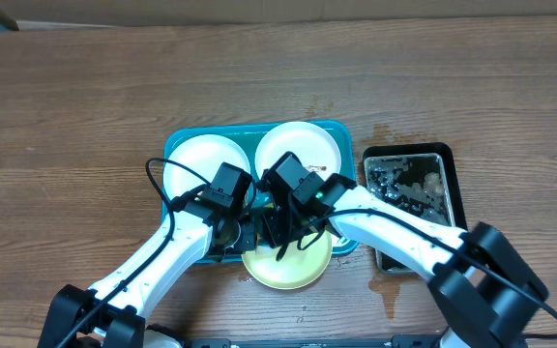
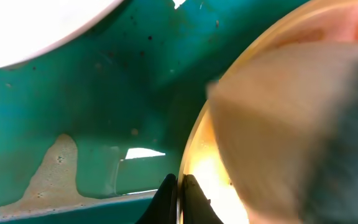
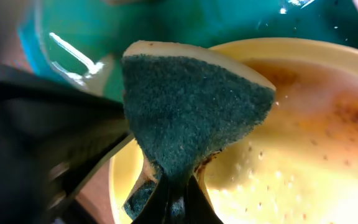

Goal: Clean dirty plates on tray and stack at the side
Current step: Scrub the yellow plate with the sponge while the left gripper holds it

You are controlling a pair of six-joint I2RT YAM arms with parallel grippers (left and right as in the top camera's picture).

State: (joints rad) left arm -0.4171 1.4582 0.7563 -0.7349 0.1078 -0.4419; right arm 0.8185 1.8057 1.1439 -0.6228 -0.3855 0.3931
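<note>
Rim of yellow plate (image 2: 207, 177) between left jaws; right jaws hold sponge (image 3: 191, 106) above.

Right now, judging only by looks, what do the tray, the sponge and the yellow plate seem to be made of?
The tray: probably plastic, glossy teal, with sharp light glints and a moulded rounded rim. The sponge: foam with a coarse dark-green scouring face over a pale yellow layer. The yellow plate: smooth and shiny, plastic or glazed ceramic; the look leaves it open.
</note>
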